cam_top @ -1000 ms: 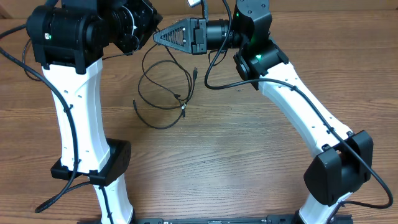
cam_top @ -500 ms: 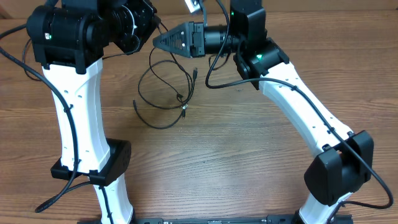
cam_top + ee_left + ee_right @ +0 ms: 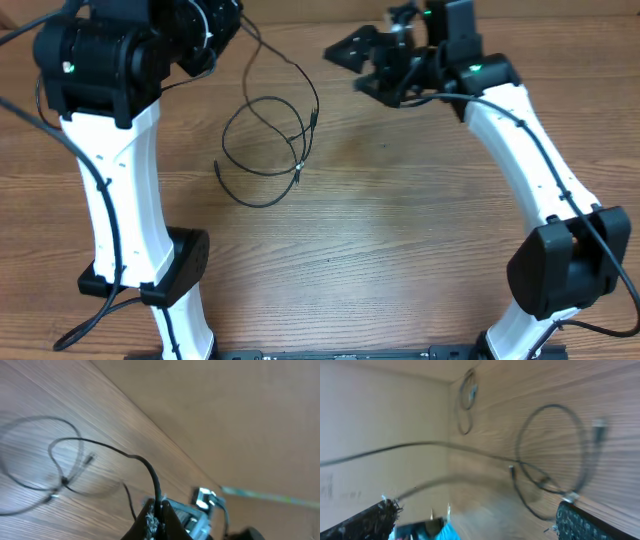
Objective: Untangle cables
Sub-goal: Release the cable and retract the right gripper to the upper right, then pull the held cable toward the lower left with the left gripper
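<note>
Right gripper (image 3: 345,65) now rightward, clear of cable (image 3: 299,170)

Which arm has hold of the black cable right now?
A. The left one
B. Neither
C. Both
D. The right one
A: the left gripper pinches the black cable between its fingers, while the right gripper stands open, holding nothing.

The left tool (image 3: 156,519) was cut off by the bottom edge of its wrist view, so where the cable (image 3: 156,485) ended between its fingers could not be seen. Overhead, its arm's dark housing (image 3: 110,50) mostly hid it. Everything ahead of the right tool (image 3: 475,512) was blurred, including the tabletop (image 3: 620,390) and the loops on it.
</note>
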Controlling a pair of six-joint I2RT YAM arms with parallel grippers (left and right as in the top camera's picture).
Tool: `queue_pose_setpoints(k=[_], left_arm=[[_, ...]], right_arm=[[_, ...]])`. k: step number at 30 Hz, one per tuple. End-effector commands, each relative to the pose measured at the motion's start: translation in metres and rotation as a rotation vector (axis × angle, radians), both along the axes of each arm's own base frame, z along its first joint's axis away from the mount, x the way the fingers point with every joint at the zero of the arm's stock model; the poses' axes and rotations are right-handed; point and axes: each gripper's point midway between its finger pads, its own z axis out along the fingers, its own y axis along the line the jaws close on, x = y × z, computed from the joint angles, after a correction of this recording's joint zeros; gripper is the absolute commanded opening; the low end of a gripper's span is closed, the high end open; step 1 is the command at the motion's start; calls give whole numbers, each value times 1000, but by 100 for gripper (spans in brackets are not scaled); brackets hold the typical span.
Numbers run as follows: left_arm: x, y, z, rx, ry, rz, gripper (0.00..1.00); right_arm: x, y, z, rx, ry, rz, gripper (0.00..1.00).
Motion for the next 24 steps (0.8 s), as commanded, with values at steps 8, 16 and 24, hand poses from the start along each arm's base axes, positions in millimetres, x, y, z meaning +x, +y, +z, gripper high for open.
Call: queue_pose_setpoints(k=[8,16,24], left_arm=[[-19,15,44,32,-149,40,4],[-30,68,87,198,-311,265,4],[-32,113,80,160,-265,428,4]], right_arm=[[1,-106,-69,-375,238,-350,100],[-20,-174,-98,-736,318,-537,100],[-17,-173,-97,-730,306,-541,100]])
